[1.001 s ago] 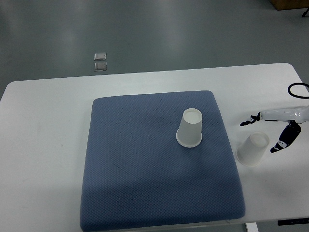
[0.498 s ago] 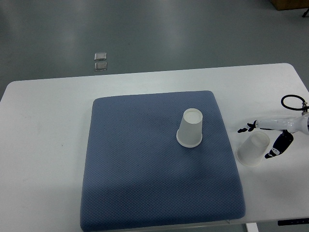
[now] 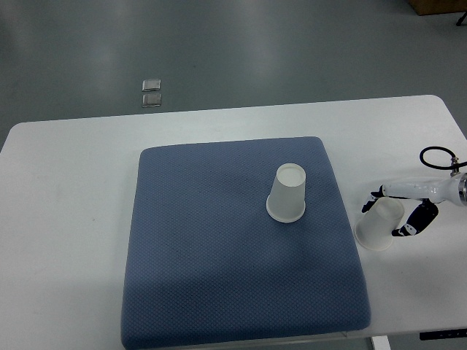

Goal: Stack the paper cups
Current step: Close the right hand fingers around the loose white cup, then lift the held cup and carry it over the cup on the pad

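Note:
Two white paper cups stand upside down. One cup (image 3: 287,192) sits on the blue mat (image 3: 219,248), right of its centre. The other cup (image 3: 379,224) stands on the white table just off the mat's right edge. My right hand (image 3: 390,215) reaches in from the right edge, its fingers spread on either side of that second cup's top end, one fingertip (image 3: 372,198) behind it and another (image 3: 408,227) in front. The fingers have closed on the cup and touch it on both sides. The left arm is out of the picture.
The white table (image 3: 73,189) carries the mat; its far edge and right corner are in view. A black cable loop (image 3: 436,157) sits above my right wrist. Two small square floor plates (image 3: 152,92) lie beyond the table.
My right hand has slid left and slightly down, bringing its fingers around the top of the cup on the table. That cup has shifted a little left. The cup on the mat has not moved.

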Robot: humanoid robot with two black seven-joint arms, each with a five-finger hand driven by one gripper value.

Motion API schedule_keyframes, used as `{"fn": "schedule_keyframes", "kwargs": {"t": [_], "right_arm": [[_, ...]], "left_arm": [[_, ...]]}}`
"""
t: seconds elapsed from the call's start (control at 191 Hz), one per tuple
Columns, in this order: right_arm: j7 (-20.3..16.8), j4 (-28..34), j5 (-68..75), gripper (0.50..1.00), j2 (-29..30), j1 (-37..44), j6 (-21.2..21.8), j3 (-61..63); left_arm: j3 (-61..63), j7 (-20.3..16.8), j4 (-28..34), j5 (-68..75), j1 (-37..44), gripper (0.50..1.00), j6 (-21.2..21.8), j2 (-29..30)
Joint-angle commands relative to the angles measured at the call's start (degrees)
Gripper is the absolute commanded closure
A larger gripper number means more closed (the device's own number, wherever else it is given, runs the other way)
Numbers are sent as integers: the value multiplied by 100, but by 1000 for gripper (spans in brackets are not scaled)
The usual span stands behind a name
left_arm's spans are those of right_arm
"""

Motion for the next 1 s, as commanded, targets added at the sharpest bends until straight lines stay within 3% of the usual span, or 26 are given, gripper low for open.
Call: {"fn": "schedule_keyframes", "kwargs": {"t": [0.0, 0.1, 0.362, 0.624, 0.703, 0.771, 0.876, 0.996], "right_arm": [[14, 55, -9, 828, -33, 9, 0, 2], [23, 99, -9, 867, -59, 27, 0, 2], [58, 90, 0, 867, -200, 159, 44, 81], [102, 99, 88, 857, -402, 1125, 132, 107], [278, 99, 132, 854, -402, 1459, 396, 107], [497, 99, 413, 854, -385, 1863, 870, 169], [515, 99, 1028, 852, -306, 2285, 1529, 301], [497, 108, 1398, 852, -51, 2593, 1758, 318]], "left_arm": [[0, 1, 0, 0, 0, 500, 0, 0], [0, 1, 0, 0, 0, 500, 0, 0], [0, 1, 0, 0, 0, 500, 0, 0], [0, 1, 0, 0, 0, 500, 0, 0], [0, 1, 0, 0, 0, 500, 0, 0], [0, 1, 0, 0, 0, 500, 0, 0], [0, 1, 0, 0, 0, 500, 0, 0], [0, 1, 0, 0, 0, 500, 0, 0]]}}
